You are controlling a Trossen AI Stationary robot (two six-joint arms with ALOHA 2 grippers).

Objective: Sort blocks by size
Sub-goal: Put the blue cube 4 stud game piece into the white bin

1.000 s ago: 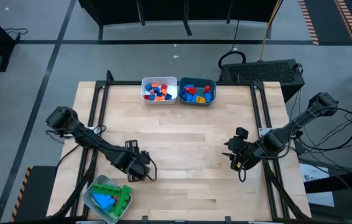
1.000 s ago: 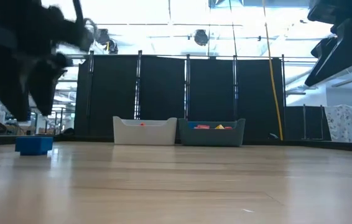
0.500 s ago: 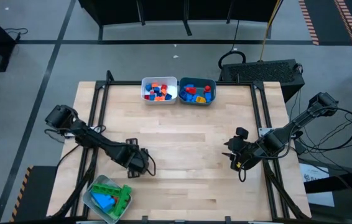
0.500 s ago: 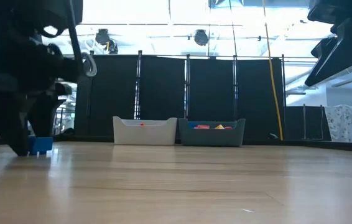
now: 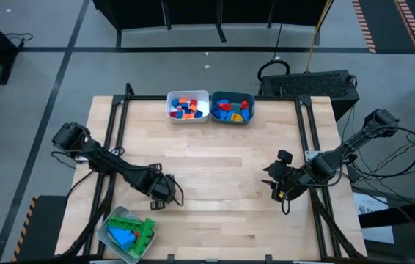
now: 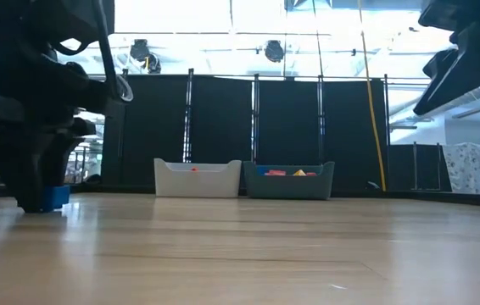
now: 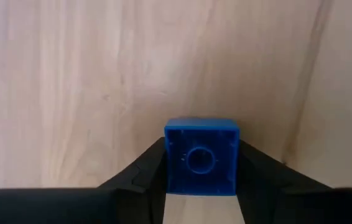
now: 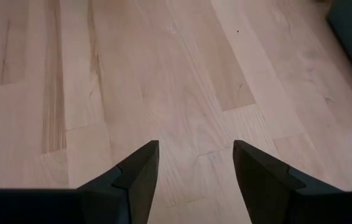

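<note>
- Pale wood: the table (image 5: 215,154), the largest thing in the high view, carries both of my arms and all three bins.
- My left arm reaches in from 9 o'clock, and its claw, the left gripper (image 5: 160,192), sits low on the boards at about 7 o'clock.
- My right arm comes in from 3 o'clock; its claw, the right gripper (image 5: 276,187), hangs above bare wood at about 4 o'clock with its fingers (image 8: 140,168) spread apart and nothing between them.
- Clear-grey bin (image 5: 103,233), at 7 o'clock by the table's near corner, holds long green bars and a larger blue piece.
- Teal bin (image 5: 232,119), at 12 o'clock, holds red, blue and yellow blocks; it stands just beside the white bin.
- White bin (image 5: 188,115), also at 12 o'clock, holds small orange, red and blue blocks.
- Blue block (image 7: 201,157), square, rests on the wood between my left claw's fingers (image 7: 145,174). In the left wrist view both fingers lie against its sides, so I have it gripped; its hollow underside with a round socket faces the camera. In the low view it shows as a blue edge (image 6: 53,197) at the foot of my claw, down on the table.
</note>
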